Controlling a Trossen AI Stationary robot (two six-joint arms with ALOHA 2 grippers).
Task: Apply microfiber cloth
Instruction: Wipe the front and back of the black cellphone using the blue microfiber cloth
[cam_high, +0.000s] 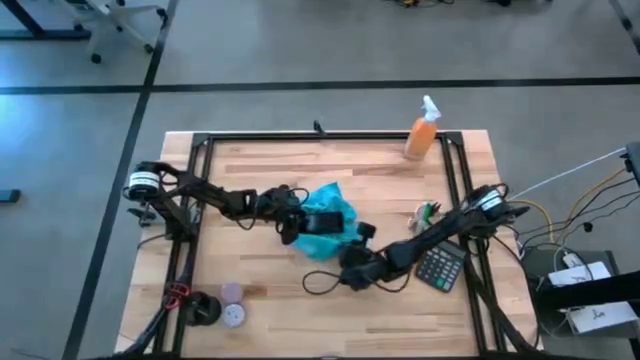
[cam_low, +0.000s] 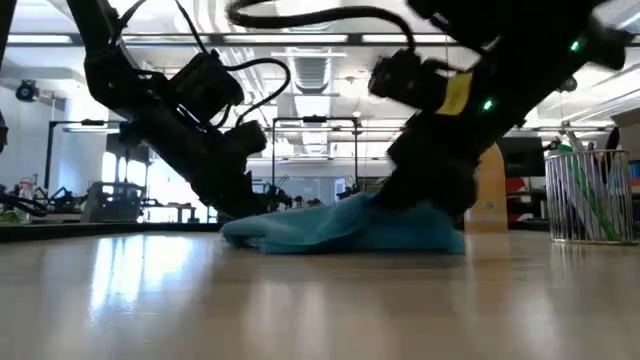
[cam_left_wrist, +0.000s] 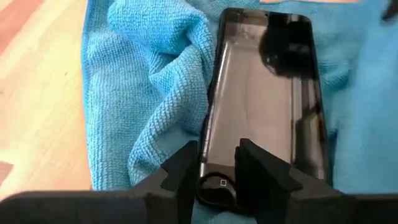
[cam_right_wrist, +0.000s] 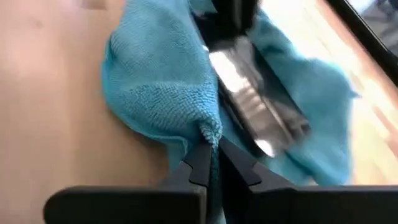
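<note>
Jaws: my right gripper (cam_right_wrist: 211, 163) pinches a fold of the microfiber cloth (cam_high: 330, 200), my left gripper (cam_left_wrist: 217, 180) is open over the phone (cam_left_wrist: 264, 99) end at table centre — cloth lies under it, screen mostly bare, so wiping looks barely begun.

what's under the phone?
The microfiber cloth lies under the phone, showing on both sides. The left gripper is open over the phone's near end; the right gripper pinches a cloth corner.
</note>
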